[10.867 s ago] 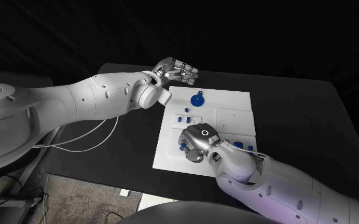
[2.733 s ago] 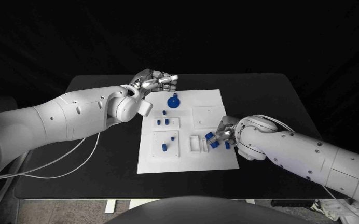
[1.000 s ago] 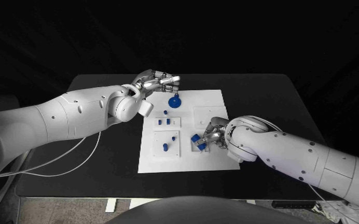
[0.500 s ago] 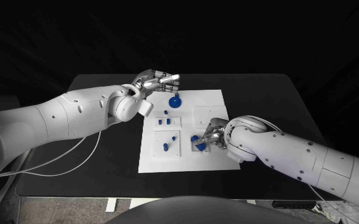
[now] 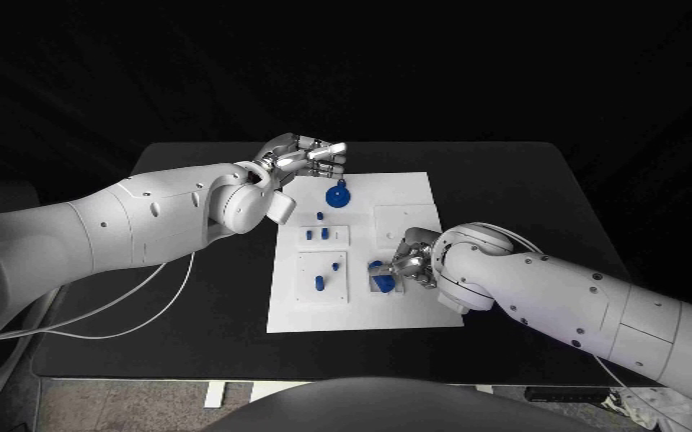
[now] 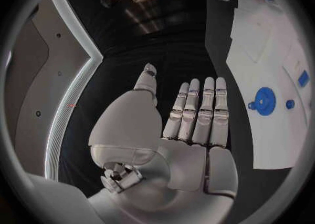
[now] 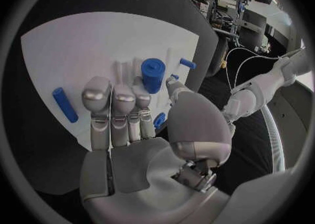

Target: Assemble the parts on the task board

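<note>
The white task board point(image 5: 408, 192) lies mid-table. My right hand point(image 5: 414, 265) is over its right-middle part, and its thumb and a fingertip point(image 7: 172, 82) pinch the lower end of a tilted blue cylinder point(image 7: 152, 74), seen beside the hand as the cylinder point(image 5: 382, 275). The cylinder is over a white slot block on the board point(image 7: 79, 50). My left hand point(image 5: 304, 160) hovers flat by the board's far left corner, fingers point(image 6: 200, 105) straight and holding nothing.
A blue disc point(image 5: 338, 195) sits at the board's far end, also the disc point(image 6: 265, 100). Small blue pegs point(image 5: 326, 233) stand on the left plates. A blue rod point(image 7: 64, 104) lies loose near my right hand. A white cable point(image 5: 144, 297) trails off the black table point(image 5: 505, 182) at left.
My right hand carried the blue cylinder leftward from the board's right edge, then shifted it slightly nearer in the last second. The left hand rose a little.
</note>
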